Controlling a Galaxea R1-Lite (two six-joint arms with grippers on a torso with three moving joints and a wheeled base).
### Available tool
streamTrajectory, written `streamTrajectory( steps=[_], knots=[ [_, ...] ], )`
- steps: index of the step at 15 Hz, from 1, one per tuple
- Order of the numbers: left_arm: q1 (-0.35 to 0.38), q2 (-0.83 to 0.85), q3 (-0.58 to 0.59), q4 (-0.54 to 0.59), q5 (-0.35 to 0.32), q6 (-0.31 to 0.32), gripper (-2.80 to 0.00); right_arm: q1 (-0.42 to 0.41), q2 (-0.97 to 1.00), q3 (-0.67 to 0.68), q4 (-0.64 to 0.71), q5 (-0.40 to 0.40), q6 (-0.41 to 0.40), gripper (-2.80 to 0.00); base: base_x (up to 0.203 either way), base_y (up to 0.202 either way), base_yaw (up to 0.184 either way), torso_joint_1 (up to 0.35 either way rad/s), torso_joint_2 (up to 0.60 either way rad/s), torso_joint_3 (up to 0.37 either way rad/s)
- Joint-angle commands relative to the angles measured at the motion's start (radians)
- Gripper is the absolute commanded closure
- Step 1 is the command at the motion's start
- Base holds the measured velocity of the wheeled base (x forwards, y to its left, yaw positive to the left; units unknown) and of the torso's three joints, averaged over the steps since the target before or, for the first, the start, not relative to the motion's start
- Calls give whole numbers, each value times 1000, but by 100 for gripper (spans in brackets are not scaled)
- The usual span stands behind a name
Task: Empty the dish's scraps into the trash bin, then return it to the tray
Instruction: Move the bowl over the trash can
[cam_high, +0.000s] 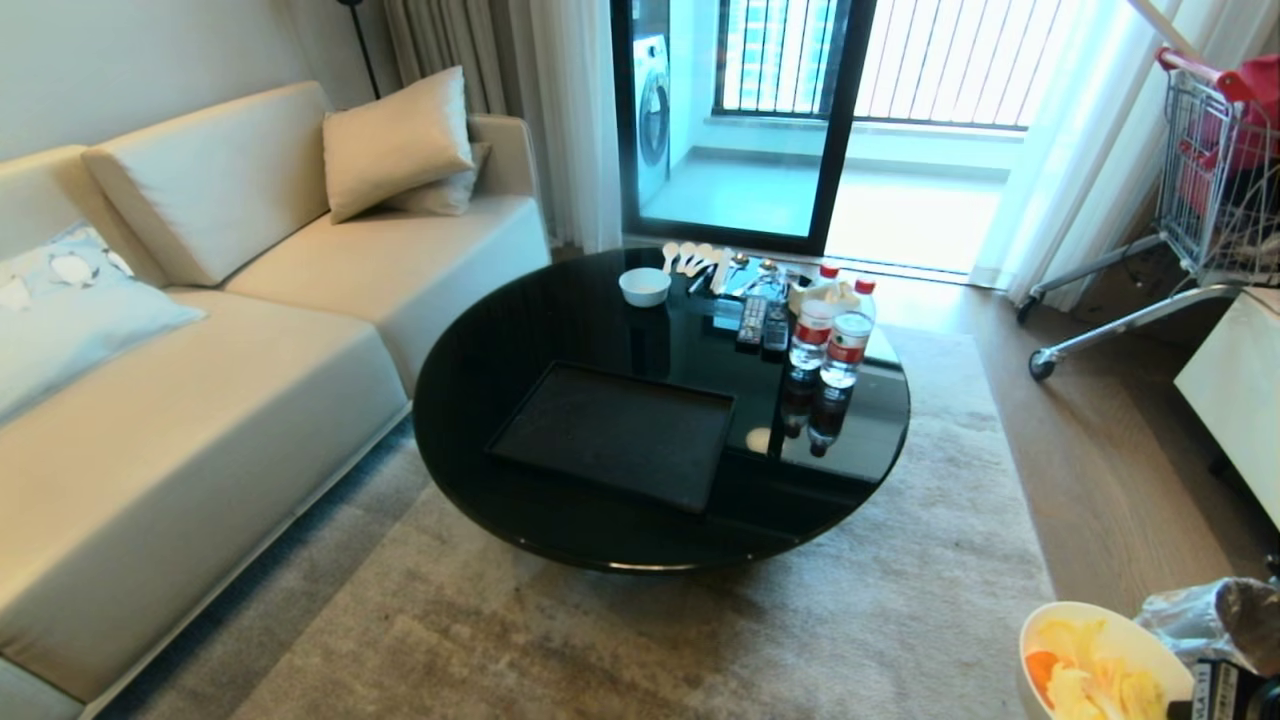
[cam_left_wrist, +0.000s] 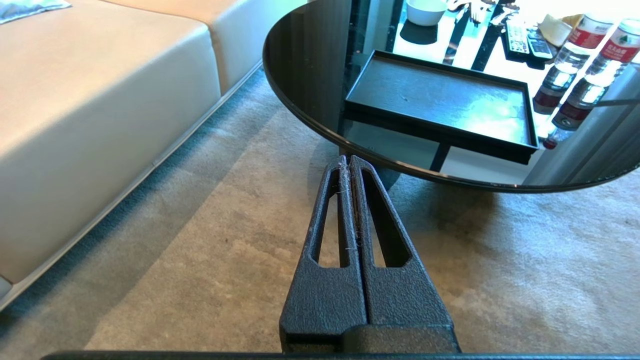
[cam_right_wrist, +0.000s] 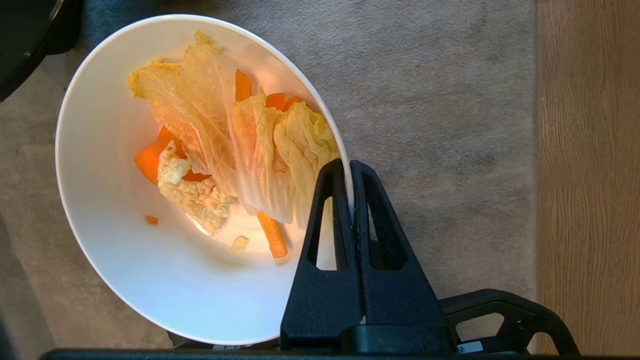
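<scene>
The dish (cam_high: 1095, 628), a deep white bowl, hangs tilted above the carpet at the bottom right of the head view. In the right wrist view the dish (cam_right_wrist: 125, 260) holds the scraps (cam_right_wrist: 225, 145), pale cabbage leaves and orange pieces. My right gripper (cam_right_wrist: 350, 167) is shut on its rim. Just right of the dish, the crinkled clear bag of the trash bin (cam_high: 1215, 615) shows at the frame edge. The black tray (cam_high: 615, 432) lies bare on the round table. My left gripper (cam_left_wrist: 348, 161) is shut on nothing, high over the carpet before the table edge, facing the tray (cam_left_wrist: 440, 100).
The round black glass table (cam_high: 500, 330) carries a small white bowl (cam_high: 644, 286), spoons (cam_high: 690, 255), remotes (cam_high: 762, 322) and two water bottles (cam_high: 835, 335) at its far side. A beige sofa (cam_high: 200, 400) stands left, a metal cart (cam_high: 1200, 180) and a white cabinet (cam_high: 1235, 390) right.
</scene>
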Motion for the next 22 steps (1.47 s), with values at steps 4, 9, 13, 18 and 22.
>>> streamTrajectory(
  steps=[4, 9, 13, 18, 22],
  knots=[
    [0, 0, 0, -1, 1, -1, 0, -1, 0, -11, 0, -3, 3, 0, 0, 0, 0, 0, 0, 0],
    [0, 0, 0, -1, 1, -1, 0, -15, 12, -31, 5, 0, 9, 0, 0, 0, 0, 0, 0, 0],
    [0, 0, 0, -1, 1, -1, 0, -19, 20, -32, 4, 1, 11, 0, 0, 0, 0, 0, 0, 0],
    [0, 0, 0, -1, 1, -1, 0, -24, 19, -32, 7, 4, 14, 0, 0, 0, 0, 0, 0, 0],
    [0, 0, 0, -1, 1, -1, 0, -26, 19, -34, 8, 6, 14, 0, -2, 2, -60, 0, 1, 2]
  ],
)
